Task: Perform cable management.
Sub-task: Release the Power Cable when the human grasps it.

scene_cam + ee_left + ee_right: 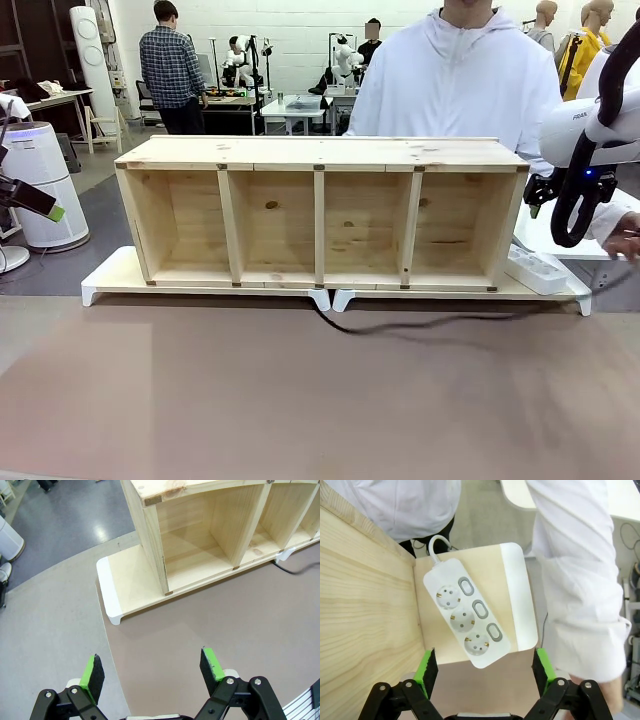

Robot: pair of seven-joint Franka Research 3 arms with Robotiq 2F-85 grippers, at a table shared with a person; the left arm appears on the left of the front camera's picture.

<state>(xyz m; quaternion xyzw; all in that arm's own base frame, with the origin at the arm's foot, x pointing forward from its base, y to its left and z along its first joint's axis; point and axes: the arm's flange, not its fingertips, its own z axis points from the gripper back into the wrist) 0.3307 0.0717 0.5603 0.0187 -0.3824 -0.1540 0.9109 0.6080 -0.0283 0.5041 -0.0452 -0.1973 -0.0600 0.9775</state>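
The thin black cable (420, 323) hangs over the brown table, running from under the gap between the two risers out to the right. A short stretch of the cable (292, 571) shows at the top right of the left wrist view. My left gripper (151, 669) hovers open and empty over the table, off the shelf's left end. My right gripper (485, 667) is open and empty, looking down over the white power strip (467, 622), which lies on the right riser beside the shelf. My right arm (590, 135) hangs above the power strip (535, 270).
A wooden shelf (320, 155) with several open compartments stands on two white-edged risers (110, 275). A person in white stands behind it, one sleeve (580, 580) beside the strip and a hand (625, 235) at the far right. The brown table (300, 400) stretches in front.
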